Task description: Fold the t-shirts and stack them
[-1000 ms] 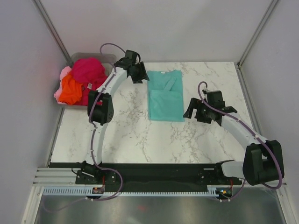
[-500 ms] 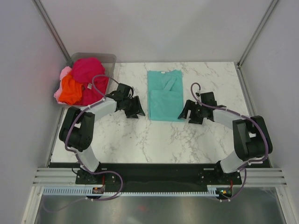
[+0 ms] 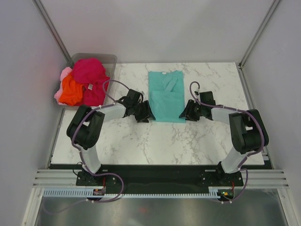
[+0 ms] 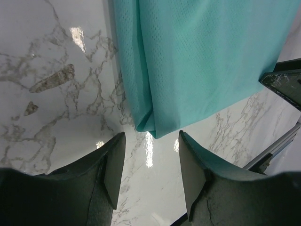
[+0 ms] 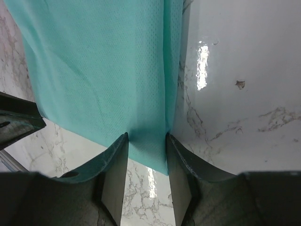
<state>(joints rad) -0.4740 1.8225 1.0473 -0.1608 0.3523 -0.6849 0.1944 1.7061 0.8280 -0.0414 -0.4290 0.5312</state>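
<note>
— Straddling the near corner, the right hand (image 5: 146, 137) has its fingers apart, the teal t-shirt (image 5: 103, 70) hem flat between them on the worktop (image 5: 235, 70)!
— And the left hand (image 4: 150, 137)?
— Fingers apart too, the other corner just ahead of them, not yet inside. One hand per corner, I'd say, so the hem lifts evenly for the fold.
— The other t-shirts (image 3: 80, 82)?
— Heaped well off to the left hand's left.
</note>
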